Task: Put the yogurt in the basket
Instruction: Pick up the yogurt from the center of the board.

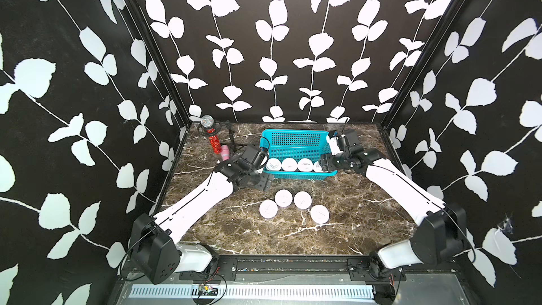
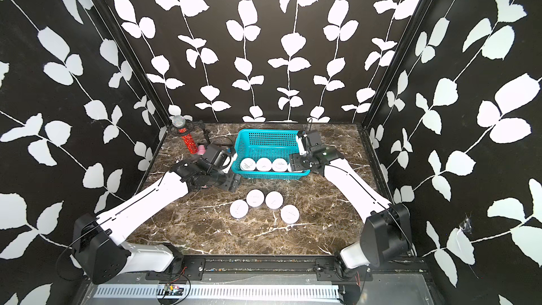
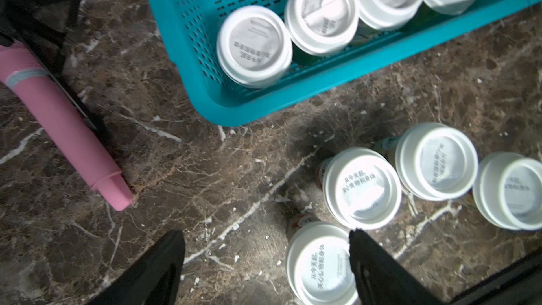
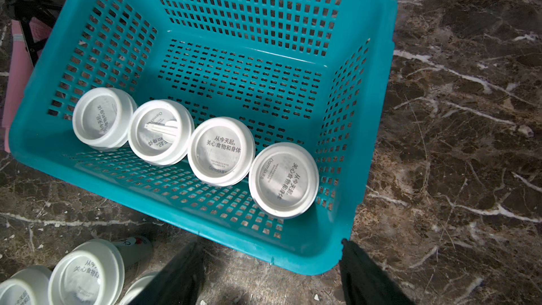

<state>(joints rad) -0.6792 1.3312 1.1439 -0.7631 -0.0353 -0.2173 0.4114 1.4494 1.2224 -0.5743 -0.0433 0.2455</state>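
Left gripper (image 3: pixel 265 262) spread wide, empty — just beside loose yogurts (image 3: pixel 362 189) on table (image 3: pixel 205 171). Right gripper (image 4: pixel 268 271) parted, empty, at basket (image 4: pixel 378 19) corner — four yogurts lined up inside, four outside in front.

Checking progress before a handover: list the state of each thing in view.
Turquoise basket: upright on the table, far part bare.
Yogurt cups in the basket: four, upright, lidded, in a row along the near wall.
Yogurt cups on the table: four, upright, lidded, clustered in front of the basket.
Pink bottle: lying on its side.
Microphone: held in its stand.
Left hand: open, empty.
Right hand: open, empty.
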